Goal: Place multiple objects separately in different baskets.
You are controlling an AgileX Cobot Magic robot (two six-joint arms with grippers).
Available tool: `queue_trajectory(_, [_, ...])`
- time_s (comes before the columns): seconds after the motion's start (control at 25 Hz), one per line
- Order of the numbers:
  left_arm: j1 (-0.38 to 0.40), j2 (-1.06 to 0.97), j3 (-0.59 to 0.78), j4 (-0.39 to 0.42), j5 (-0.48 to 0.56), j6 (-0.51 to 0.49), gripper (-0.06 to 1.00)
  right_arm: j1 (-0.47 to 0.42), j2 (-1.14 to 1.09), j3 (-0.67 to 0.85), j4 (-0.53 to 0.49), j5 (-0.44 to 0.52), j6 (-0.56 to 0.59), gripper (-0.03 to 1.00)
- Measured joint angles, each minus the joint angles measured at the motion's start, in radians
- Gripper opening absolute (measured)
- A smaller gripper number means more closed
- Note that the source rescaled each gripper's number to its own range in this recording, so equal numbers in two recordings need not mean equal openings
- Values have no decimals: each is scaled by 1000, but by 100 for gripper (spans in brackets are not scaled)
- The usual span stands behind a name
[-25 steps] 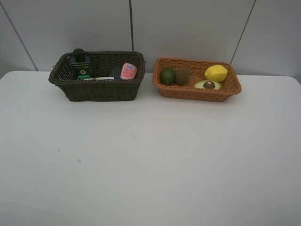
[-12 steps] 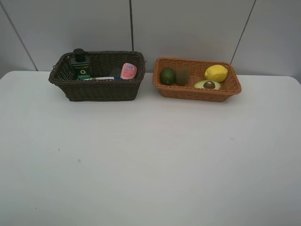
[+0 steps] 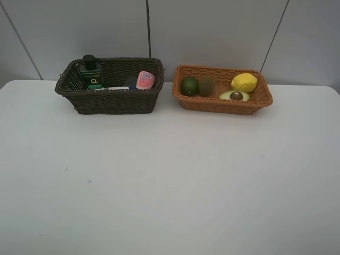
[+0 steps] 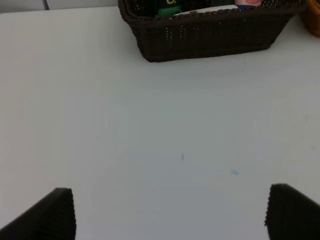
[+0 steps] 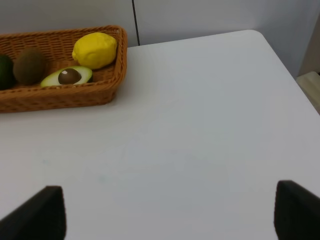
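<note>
The high view takes in both baskets at the far edge of the white table (image 3: 170, 180), and neither arm appears in it. The dark brown basket (image 3: 110, 85) holds the dark green pump bottle (image 3: 91, 73) upright at one end, the pink bottle (image 3: 145, 80) toward the other, and a white bottle (image 3: 112, 88) lying low between them, mostly hidden by the rim; a dark shape beside the pink bottle is too small to name. The orange-tan basket (image 3: 222, 90) holds the green avocado (image 3: 189, 85), the brown kiwi (image 3: 206, 85) touching it, the halved avocado (image 3: 234, 95) cut face up, and the yellow lemon (image 3: 244, 82) just behind that half.

Only the wrist views show the grippers. The left gripper (image 4: 170, 212) stands spread wide, its two dark fingertips (image 4: 52, 215) at the frame's lower corners, nothing between them, over bare table. The dark brown basket (image 4: 210, 30) lies well ahead of it, and a sliver of the tan basket shows past that basket's end.

The right gripper (image 5: 167, 212) is likewise spread wide and empty, fingertips (image 5: 40, 212) apart over bare table. The orange-tan basket (image 5: 60, 92) sits ahead and off to one side, with the lemon (image 5: 95, 50), halved avocado (image 5: 67, 76) and kiwi (image 5: 30, 66) seen closer than from above.
</note>
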Motion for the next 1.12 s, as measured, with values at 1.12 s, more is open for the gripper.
queue_trajectory(1.12, [0, 0, 0, 0, 0, 0, 100, 9, 0, 0, 0, 0, 0, 98])
